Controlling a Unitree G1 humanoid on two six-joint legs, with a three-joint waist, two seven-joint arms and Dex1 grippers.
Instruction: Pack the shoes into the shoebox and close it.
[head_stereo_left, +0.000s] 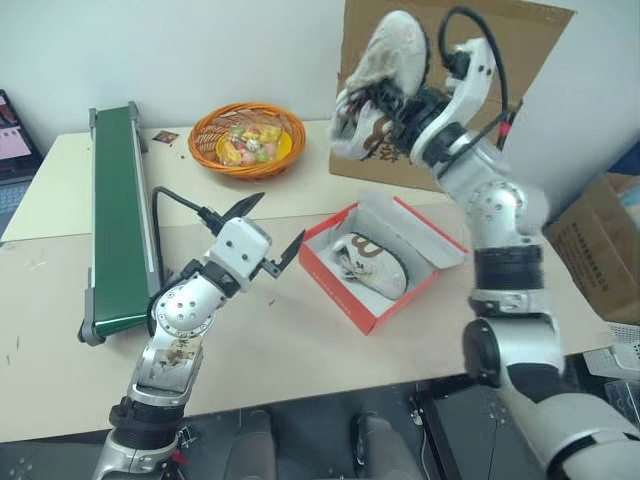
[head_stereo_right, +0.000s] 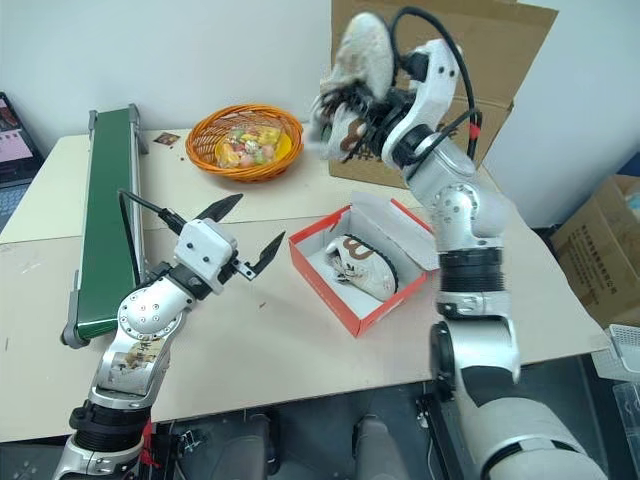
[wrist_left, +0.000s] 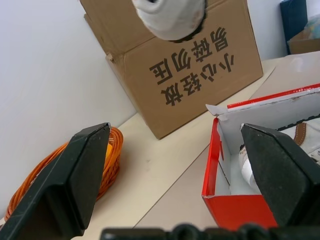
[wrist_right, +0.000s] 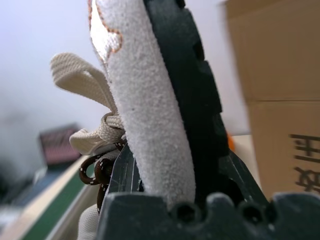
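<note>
The red shoebox (head_stereo_left: 340, 296) lies open on the table, its white lid flap folded back to the right. One off-white shoe (head_stereo_left: 370, 262) with brown patches rests inside it. My right gripper (head_stereo_left: 400, 105) is raised high over the back of the table, shut on the second shoe (head_stereo_left: 385, 70). In the right wrist view the fingers pinch that shoe (wrist_right: 150, 100) by its side and dark sole. My left gripper (head_stereo_left: 276, 222) hovers just left of the box, open and empty. The left wrist view looks between its fingers (wrist_left: 87, 165) at the box's near corner (wrist_left: 235, 210).
A big brown carton (head_stereo_left: 520, 50) with Chinese characters stands at the back right. An orange wicker basket (head_stereo_left: 247, 138) of small items sits at the back centre. A green conveyor (head_stereo_left: 120, 215) runs along the table's left side. Another carton (head_stereo_left: 605, 240) sits off the table's right edge.
</note>
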